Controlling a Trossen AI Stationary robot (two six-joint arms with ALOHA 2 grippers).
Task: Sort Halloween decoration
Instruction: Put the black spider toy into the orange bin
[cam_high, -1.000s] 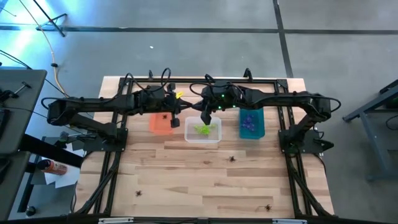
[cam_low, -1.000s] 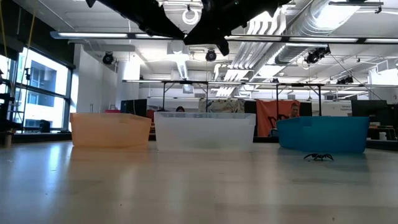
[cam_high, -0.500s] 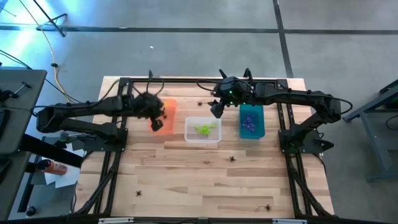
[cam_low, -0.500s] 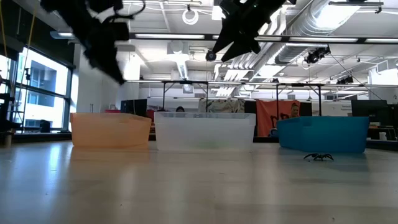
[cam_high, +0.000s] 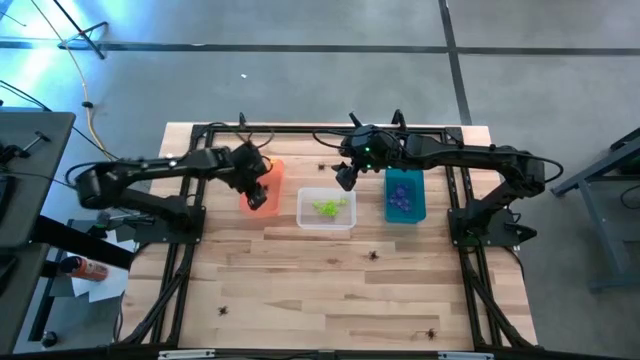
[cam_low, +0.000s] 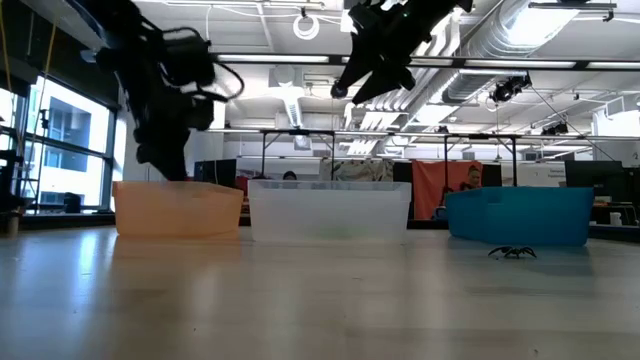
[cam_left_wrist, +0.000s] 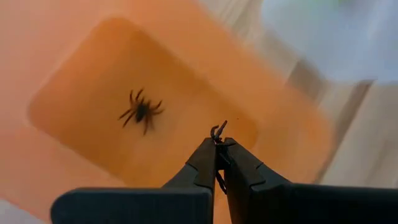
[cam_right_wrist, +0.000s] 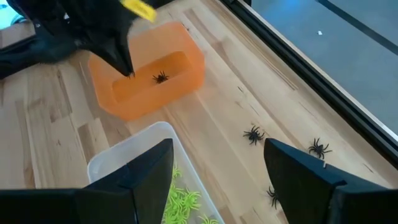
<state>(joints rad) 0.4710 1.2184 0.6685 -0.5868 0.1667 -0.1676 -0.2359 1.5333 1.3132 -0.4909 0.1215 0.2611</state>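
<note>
**Spiders counted across three bins and the table**

Spider trinkets lay partly sorted. One black spider sat on the floor of the orange bin, and a second black spider was pinched between the shut tips of the left gripper, which hung inside the near end of that bin. The clear bin, the middle one of the three, held a cluster of lime green spiders, too tangled to count. The teal bin held a heap of purple spiders, also uncountable. The three bins stood in a row toward the far edge of the table, orange at the left, teal at the right.

The right gripper hovered over the gap at the far right corner of the clear bin, its fingers spread wide and holding nothing.

Loose black spiders remained on the wood. Three showed on the near half in the high view: one just in front of the teal bin, one toward the near left corner, one toward the near right corner. The right wrist view showed three more by the far edge behind the bins.
</note>
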